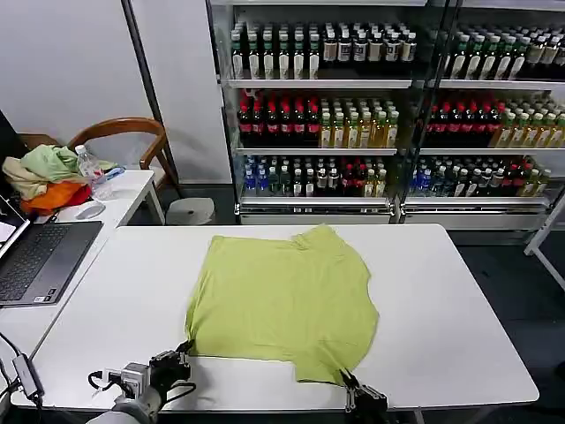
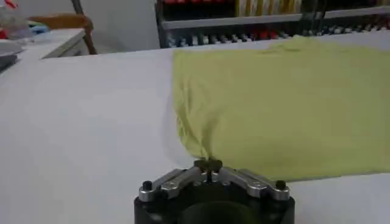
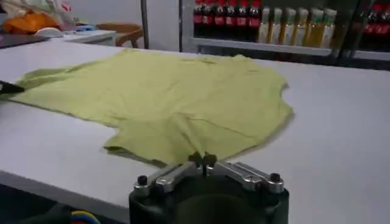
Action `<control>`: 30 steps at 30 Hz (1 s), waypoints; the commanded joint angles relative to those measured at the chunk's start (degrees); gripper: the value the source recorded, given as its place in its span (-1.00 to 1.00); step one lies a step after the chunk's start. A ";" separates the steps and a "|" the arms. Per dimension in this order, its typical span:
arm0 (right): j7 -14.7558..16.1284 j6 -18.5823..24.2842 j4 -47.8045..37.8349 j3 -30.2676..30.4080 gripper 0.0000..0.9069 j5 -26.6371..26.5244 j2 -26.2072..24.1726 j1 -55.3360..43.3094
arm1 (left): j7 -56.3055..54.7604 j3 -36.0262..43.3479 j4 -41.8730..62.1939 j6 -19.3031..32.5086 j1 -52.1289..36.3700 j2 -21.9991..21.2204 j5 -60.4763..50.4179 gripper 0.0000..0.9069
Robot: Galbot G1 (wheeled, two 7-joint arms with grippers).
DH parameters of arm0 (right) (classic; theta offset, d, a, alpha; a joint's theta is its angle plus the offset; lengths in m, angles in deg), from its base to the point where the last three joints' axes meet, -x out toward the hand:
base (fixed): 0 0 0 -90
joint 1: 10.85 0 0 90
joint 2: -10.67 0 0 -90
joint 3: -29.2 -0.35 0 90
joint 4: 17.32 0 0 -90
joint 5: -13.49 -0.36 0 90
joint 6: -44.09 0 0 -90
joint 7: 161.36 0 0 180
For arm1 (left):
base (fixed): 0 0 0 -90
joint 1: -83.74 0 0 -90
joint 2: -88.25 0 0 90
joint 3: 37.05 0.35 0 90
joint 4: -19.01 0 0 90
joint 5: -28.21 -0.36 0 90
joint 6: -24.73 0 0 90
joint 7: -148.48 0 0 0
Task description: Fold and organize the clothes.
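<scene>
The left tool (image 1: 184,350) pinches the near hem corner and the right tool the near sleeve of the thin lime-green T-shirt (image 1: 282,300). Beyond them it lies spread flat on the white tabletop (image 1: 441,300); I judge all the folding remains.

It looks like a shop mock-up inside a lab: glass-fronted metal drinks shelves (image 1: 388,106) packed with bottles line the back wall, while a long white worktop (image 1: 459,300) and an open grey laptop (image 1: 40,261) stand in front.
</scene>
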 commanded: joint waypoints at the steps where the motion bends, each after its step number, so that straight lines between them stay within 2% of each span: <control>1: 1.55 4.22 2.87 -3.98 -1.00 0.60 -0.34 3.80 | 0.47 -3.73 -4.80 0.64 3.93 0.68 0.27 -0.93; 10: 3.26 9.84 5.40 -5.48 -1.00 4.80 -2.03 12.89 | 0.37 -8.25 -10.64 1.56 14.21 1.68 0.24 -0.93; 18: 3.08 9.97 9.09 -7.52 -1.00 4.86 -3.05 14.23 | -0.16 -10.48 -15.98 1.42 21.15 3.02 -0.06 -0.93; 21: 2.76 9.65 9.28 -7.47 -1.00 4.07 -2.91 11.62 | -0.18 -9.69 -17.05 1.75 19.58 2.75 0.14 -0.91; 24: 2.57 7.99 8.12 -7.21 -1.00 2.69 -2.18 6.59 | 0.30 -8.22 -15.89 4.19 14.53 2.13 1.20 -0.91; 30: 2.43 5.70 3.55 -5.96 -1.00 1.29 -1.35 -1.81 | 3.59 -5.58 -7.69 8.90 4.38 0.53 3.76 -0.91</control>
